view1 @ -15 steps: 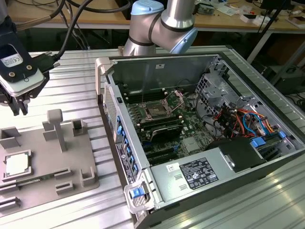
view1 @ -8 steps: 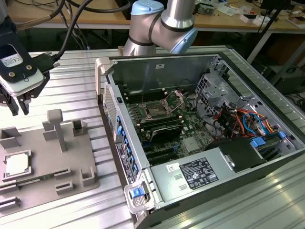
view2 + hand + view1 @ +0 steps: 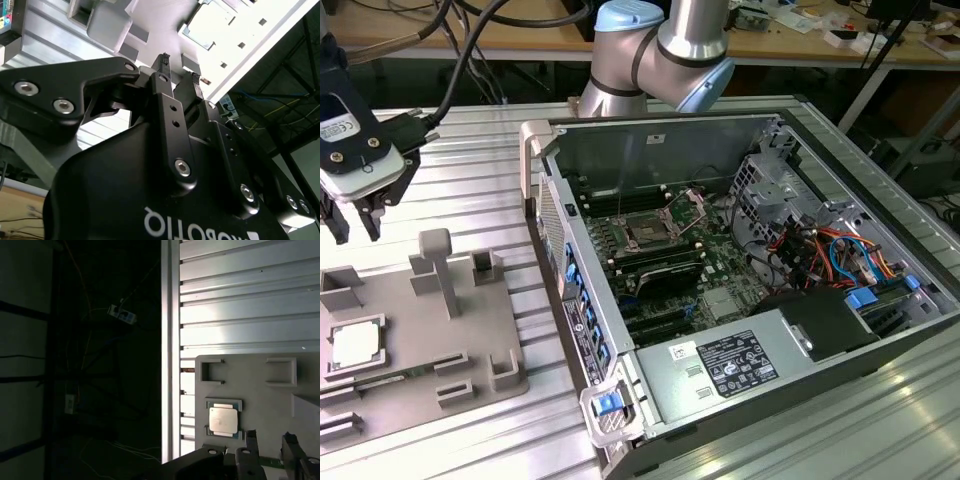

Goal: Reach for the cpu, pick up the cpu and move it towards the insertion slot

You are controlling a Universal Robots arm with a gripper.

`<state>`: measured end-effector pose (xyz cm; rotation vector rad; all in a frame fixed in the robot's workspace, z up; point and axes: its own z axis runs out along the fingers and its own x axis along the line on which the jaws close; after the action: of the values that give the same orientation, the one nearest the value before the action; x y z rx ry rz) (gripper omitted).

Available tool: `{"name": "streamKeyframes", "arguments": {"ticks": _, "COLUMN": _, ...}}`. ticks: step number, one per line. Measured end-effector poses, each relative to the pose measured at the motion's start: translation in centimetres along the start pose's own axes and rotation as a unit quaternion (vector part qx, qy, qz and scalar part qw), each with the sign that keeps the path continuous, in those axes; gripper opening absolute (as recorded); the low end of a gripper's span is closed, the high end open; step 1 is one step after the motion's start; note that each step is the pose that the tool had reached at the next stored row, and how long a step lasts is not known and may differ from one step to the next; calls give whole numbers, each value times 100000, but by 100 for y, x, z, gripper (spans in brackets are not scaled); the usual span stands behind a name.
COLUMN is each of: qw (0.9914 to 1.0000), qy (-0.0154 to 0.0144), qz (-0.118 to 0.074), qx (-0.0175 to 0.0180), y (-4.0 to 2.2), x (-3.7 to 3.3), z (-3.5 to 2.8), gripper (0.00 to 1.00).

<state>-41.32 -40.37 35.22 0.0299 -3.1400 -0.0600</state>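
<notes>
The cpu (image 3: 355, 345) is a flat silvery square lying in a square recess of the grey plastic tray (image 3: 420, 330) at the exterior view's left. It also shows in the first wrist view as the cpu (image 3: 223, 420) and, washed out by light, in the second wrist view as the cpu (image 3: 210, 25). My gripper (image 3: 355, 225) hangs above the tray's far end, apart from the chip. Its black fingers (image 3: 164, 62) stand open with nothing between them. The insertion slot (image 3: 648, 232) sits on the green board inside the open computer case, with its metal bracket raised.
The open computer case (image 3: 740, 300) lies on the ribbed metal table (image 3: 470, 170), its left wall (image 3: 570, 290) between tray and board. Cables, drive cage and a labelled power supply (image 3: 735, 360) crowd the case. Upright posts (image 3: 438, 265) rise from the tray. The table edge (image 3: 167, 340) is near.
</notes>
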Motion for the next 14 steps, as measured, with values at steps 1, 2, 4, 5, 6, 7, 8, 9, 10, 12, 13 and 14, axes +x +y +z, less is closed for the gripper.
{"name": "streamKeyframes", "arguments": {"ticks": 1, "qw": 100000, "qy": 1, "qz": -1, "qx": 0, "y": 1, "x": 23, "z": 4, "gripper": 32}}
{"name": "streamKeyframes", "arguments": {"ticks": 2, "qw": 100000, "qy": -1, "qz": -2, "qx": 0, "y": 1, "x": 38, "z": 8, "gripper": 32}}
{"name": "streamKeyframes", "arguments": {"ticks": 4, "qw": 100000, "qy": -1, "qz": -4, "qx": -1, "y": 2, "x": 74, "z": 19, "gripper": 32}}
{"name": "streamKeyframes", "arguments": {"ticks": 5, "qw": 100000, "qy": -1, "qz": -3, "qx": -3, "y": 2, "x": 96, "z": 26, "gripper": 32}}
{"name": "streamKeyframes", "arguments": {"ticks": 6, "qw": 100000, "qy": -8, "qz": -1, "qx": -5, "y": 3, "x": 119, "z": 32, "gripper": 32}}
{"name": "streamKeyframes", "arguments": {"ticks": 7, "qw": 100000, "qy": -3, "qz": 3, "qx": -2, "y": 4, "x": 144, "z": 37, "gripper": 32}}
{"name": "streamKeyframes", "arguments": {"ticks": 8, "qw": 100000, "qy": -3, "qz": 4, "qx": -2, "y": 5, "x": 164, "z": 41, "gripper": 32}}
{"name": "streamKeyframes", "arguments": {"ticks": 9, "qw": 100000, "qy": 5, "qz": -1, "qx": 0, "y": 5, "x": 185, "z": 44, "gripper": 32}}
{"name": "streamKeyframes", "arguments": {"ticks": 10, "qw": 100000, "qy": 1, "qz": 1, "qx": 0, "y": 6, "x": 208, "z": 48, "gripper": 32}}
{"name": "streamKeyframes", "arguments": {"ticks": 12, "qw": 100000, "qy": 0, "qz": -2, "qx": -1, "y": 8, "x": 275, "z": 58, "gripper": 32}}
{"name": "streamKeyframes", "arguments": {"ticks": 13, "qw": 100000, "qy": -2, "qz": 0, "qx": -2, "y": 8, "x": 295, "z": 60, "gripper": 32}}
{"name": "streamKeyframes", "arguments": {"ticks": 14, "qw": 100000, "qy": 1, "qz": -9, "qx": -3, "y": 8, "x": 306, "z": 60, "gripper": 32}}
